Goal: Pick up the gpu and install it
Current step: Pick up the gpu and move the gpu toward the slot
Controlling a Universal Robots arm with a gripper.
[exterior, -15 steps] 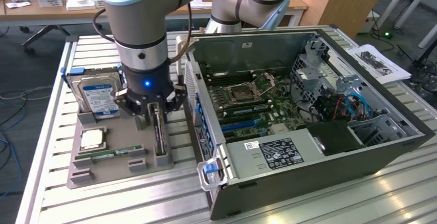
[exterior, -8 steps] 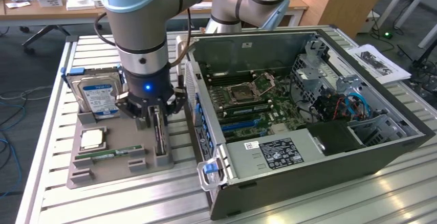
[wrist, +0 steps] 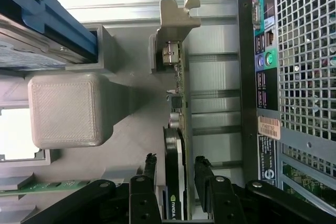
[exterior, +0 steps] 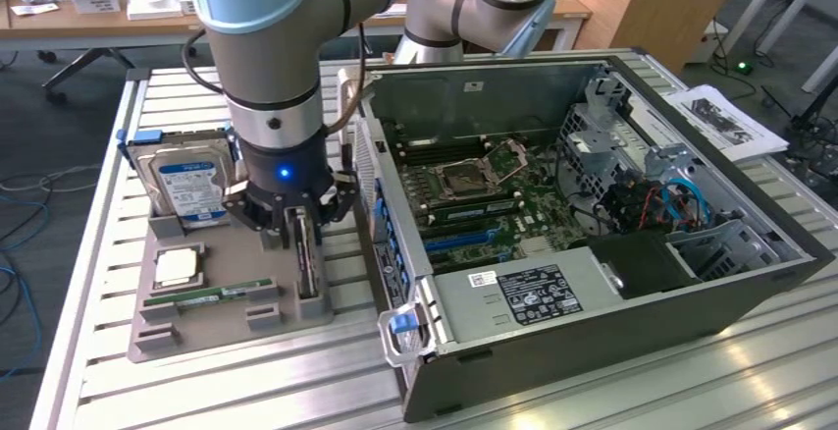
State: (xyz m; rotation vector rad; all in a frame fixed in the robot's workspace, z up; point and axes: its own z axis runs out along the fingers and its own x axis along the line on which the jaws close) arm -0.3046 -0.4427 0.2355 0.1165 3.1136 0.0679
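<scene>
The gripper (exterior: 293, 226) is hanging over the grey holder tray (exterior: 196, 337), just beside the open computer case (exterior: 733, 283); its jaws are standing released and wide, grasping nothing. The gpu (exterior: 309, 271) is standing on its long edge in a slot of the tray, on the side nearest the case. In the wrist view the card is lying between the two fingers (wrist: 150, 174), with a gap showing on each side, so they are straddling it without touching.

The card is judged to be light, thin and stiff, but fragile: its faces are carrying exposed components, and its lower connector edge is sitting in the slot. The best hold appears to be across the two flat faces at the dark fan shroud, near mid-length; the pale metal bracket (wrist: 176, 20) at one end is looking too narrow and offset for a balanced grip. Moderate clamping force is advised; a tilted pull is risking binding in the slot.
</scene>
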